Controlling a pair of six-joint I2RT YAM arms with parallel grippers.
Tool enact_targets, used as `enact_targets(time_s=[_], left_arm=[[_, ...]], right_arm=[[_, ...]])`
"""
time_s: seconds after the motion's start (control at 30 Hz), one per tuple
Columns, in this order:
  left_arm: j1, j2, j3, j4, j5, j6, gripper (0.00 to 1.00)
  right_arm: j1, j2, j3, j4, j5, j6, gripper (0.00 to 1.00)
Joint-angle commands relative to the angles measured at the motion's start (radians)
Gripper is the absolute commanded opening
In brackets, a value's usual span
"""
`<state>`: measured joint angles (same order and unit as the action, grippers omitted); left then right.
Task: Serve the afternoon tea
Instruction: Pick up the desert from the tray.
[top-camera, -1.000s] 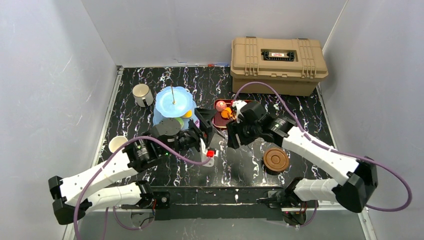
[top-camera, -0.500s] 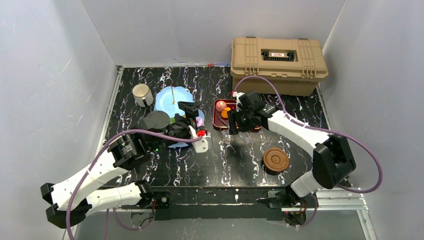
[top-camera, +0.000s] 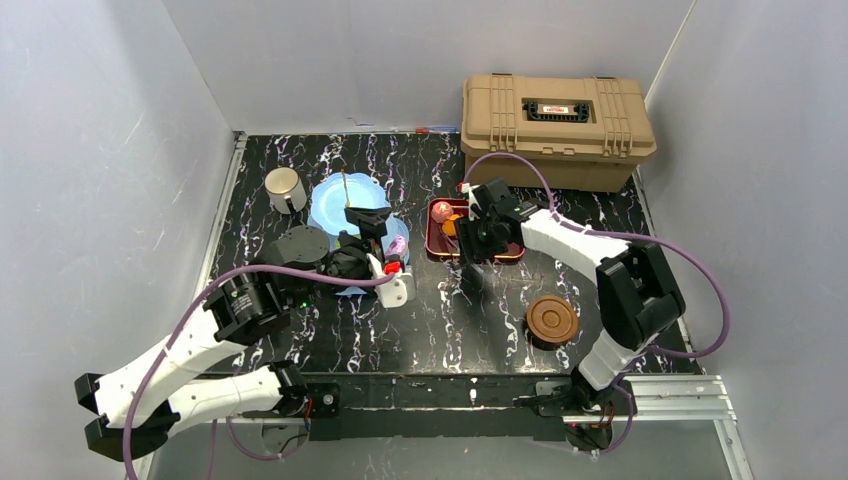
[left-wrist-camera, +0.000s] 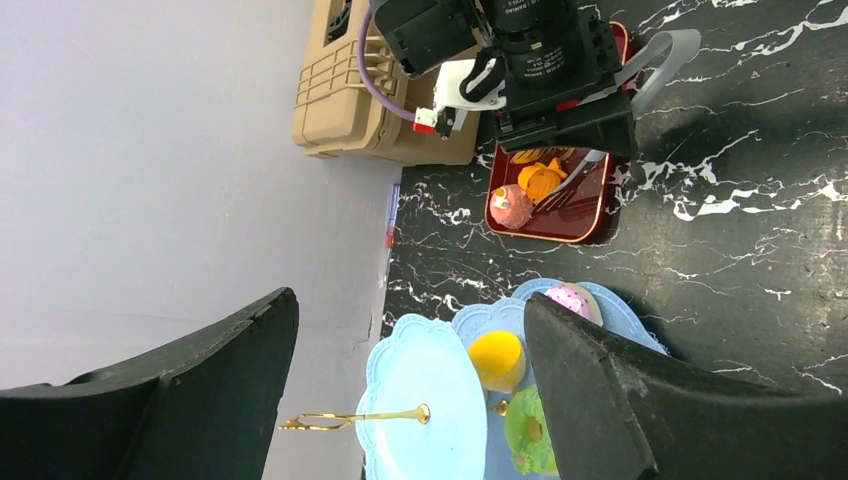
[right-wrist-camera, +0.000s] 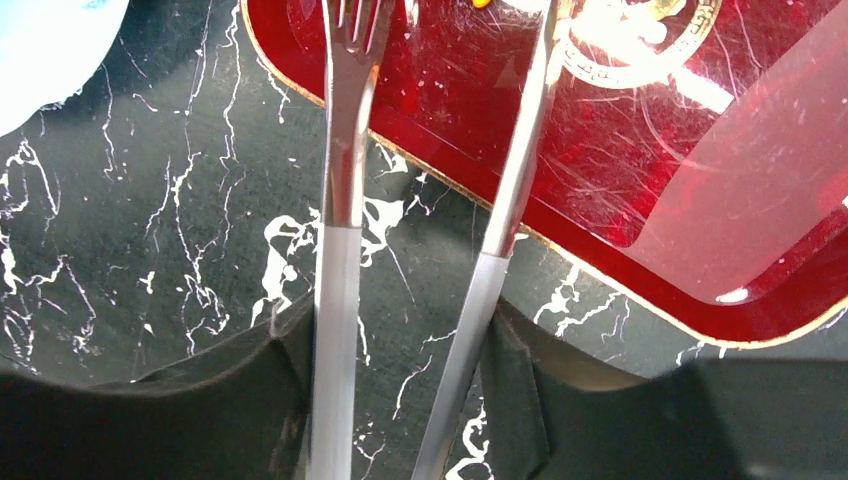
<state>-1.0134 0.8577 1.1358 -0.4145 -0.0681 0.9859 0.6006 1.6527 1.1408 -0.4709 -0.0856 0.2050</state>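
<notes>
My left gripper (left-wrist-camera: 408, 300): the fingers are spread wide apart and held over the right side of the stand (top-camera: 335, 205), which shows in the gap between them.
My right gripper (right-wrist-camera: 400, 335): the fingers are clamped on the metal tongs (right-wrist-camera: 335, 200), one finger pressing each arm from outside (the two arms themselves stand apart).
Tongs' tips: the forked tip lies over the inside of the dark red tray (right-wrist-camera: 700, 260). Both shafts cross the tray's rim back toward my fingers.
Stand: light blue with three scalloped tiers, upright on the left-centre of the black marbled table (top-camera: 440, 330), with a gold loop on top.
On the stand: a yellow cake (left-wrist-camera: 497, 358) sits on the tier below the top one, with a green donut (left-wrist-camera: 530, 430) just beside it. A pink donut (left-wrist-camera: 570, 298) sits near the edge of a lower tier. I cannot tell which tier the green one is on.
In the tray: a pink cake (left-wrist-camera: 510, 205) and orange pieces (left-wrist-camera: 543, 180), close to the tongs' tips.
Silvery cup (top-camera: 285, 190): upright, just beside the stand on its far-left side.
Saucers (top-camera: 551, 320): brown and round, on the table near the front right, apart from the tray.
Tan case (top-camera: 557, 118): closed, at the back right, behind the tray.
</notes>
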Motion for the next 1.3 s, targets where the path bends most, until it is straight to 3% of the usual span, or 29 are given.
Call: enact_targets(time_s=[0.0,0.2,0.43,0.97,1.27], left_arm=[[0.004,-0.019,0.036,-0.032,-0.009,-0.021,0.81],[0.004,-0.020,0.049,-0.046,-0.004,-0.018,0.80],[0.003,-0.017,0.056,-0.047,-0.002,-0.025,0.79],[0.004,-0.022,0.090,-0.056,-0.016,-0.028,0.79],[0.009,-0.012,0.162,-0.052,-0.057,-0.096,0.82]], right_arm=[[-0.002,0.034,0.063,0.008,-0.010,-0.031,0.54],[-0.001,0.022,0.058,-0.001,0.012,-0.042,0.27],[-0.002,0.002,0.054,0.008,0.009,-0.035,0.16],[-0.001,-0.171,0.071,-0.004,-0.090,0.043,0.09],[0.032,-0.166,0.302,-0.190,-0.128,0.065,0.08]])
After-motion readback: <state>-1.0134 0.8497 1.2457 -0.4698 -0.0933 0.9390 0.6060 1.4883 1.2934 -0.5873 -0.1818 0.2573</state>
